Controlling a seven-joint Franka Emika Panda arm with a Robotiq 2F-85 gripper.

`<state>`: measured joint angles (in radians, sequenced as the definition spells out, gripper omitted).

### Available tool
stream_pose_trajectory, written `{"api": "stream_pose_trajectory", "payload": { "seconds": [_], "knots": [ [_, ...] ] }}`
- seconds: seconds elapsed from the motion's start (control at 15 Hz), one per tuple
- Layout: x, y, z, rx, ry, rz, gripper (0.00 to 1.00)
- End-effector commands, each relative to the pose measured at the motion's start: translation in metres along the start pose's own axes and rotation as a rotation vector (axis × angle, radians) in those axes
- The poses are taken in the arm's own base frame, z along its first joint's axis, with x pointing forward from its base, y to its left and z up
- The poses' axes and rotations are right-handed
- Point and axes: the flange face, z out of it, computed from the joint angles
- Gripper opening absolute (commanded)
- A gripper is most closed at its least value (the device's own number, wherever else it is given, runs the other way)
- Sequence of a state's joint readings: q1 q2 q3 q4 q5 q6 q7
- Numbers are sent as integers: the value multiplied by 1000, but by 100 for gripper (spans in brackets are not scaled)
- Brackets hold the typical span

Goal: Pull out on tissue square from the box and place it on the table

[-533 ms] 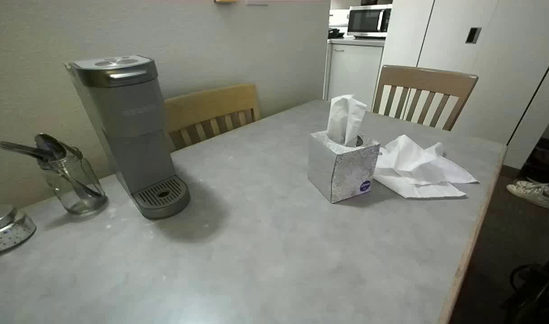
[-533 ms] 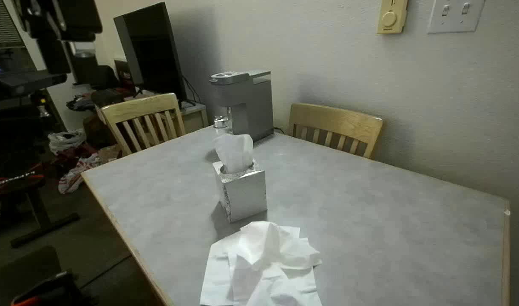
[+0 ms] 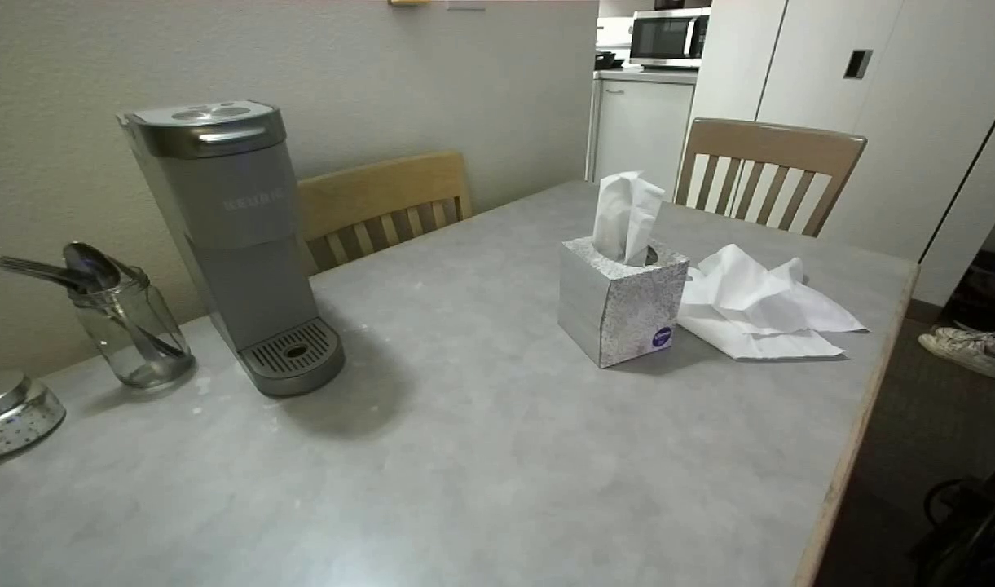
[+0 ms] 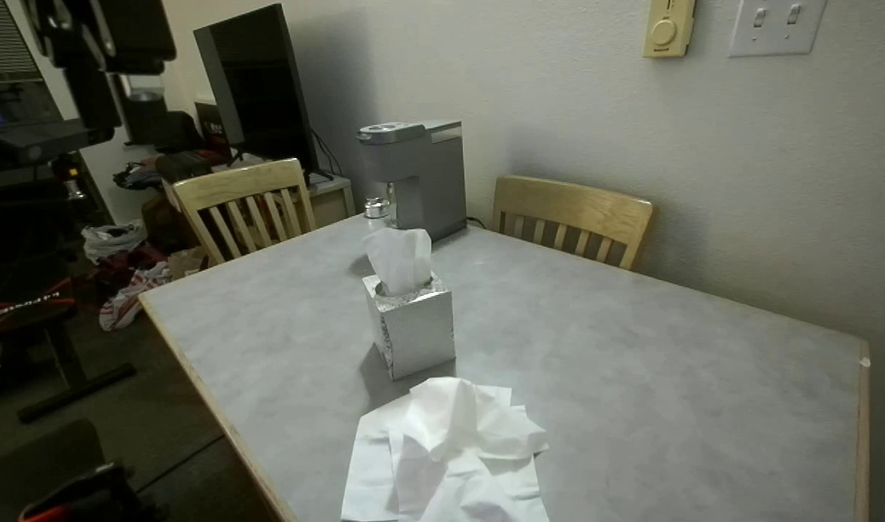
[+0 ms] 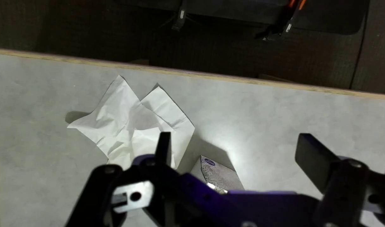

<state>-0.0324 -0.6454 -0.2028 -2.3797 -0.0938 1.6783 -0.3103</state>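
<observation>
Wrist view, nearest: gripper (image 5: 236, 151), jaws well apart, nothing seen between; below it, near six o'clock, tissue box (image 5: 222, 176); at ten o'clock from that, loose tissues (image 5: 126, 123) on the table (image 5: 268, 107); in both exterior views fresh tissue (image 4: 400, 261) up in the box's opening; pull and placing look done to me, nothing left unless another is wanted.

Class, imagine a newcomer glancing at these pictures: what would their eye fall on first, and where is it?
Most likely the loose white tissues, rumpled on the grey table beside the tissue box, with an upright tissue poking from the box's top. Then the tall grey coffee maker, standing on the table next to a glass jar. In the wrist view, the dark, open pincer looms across the bottom.
</observation>
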Motion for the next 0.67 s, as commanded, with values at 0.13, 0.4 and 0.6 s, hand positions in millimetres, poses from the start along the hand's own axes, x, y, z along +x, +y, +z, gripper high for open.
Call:
{"api": "stream_pose_trajectory", "payload": {
  "seconds": [0.13,0.4,0.6],
  "knots": [
    [22,-2,16,1,5,-47,100],
    [46,-4,28,-3,37,-94,100],
    [66,-5,41,5,65,-136,100]
  ]
}}
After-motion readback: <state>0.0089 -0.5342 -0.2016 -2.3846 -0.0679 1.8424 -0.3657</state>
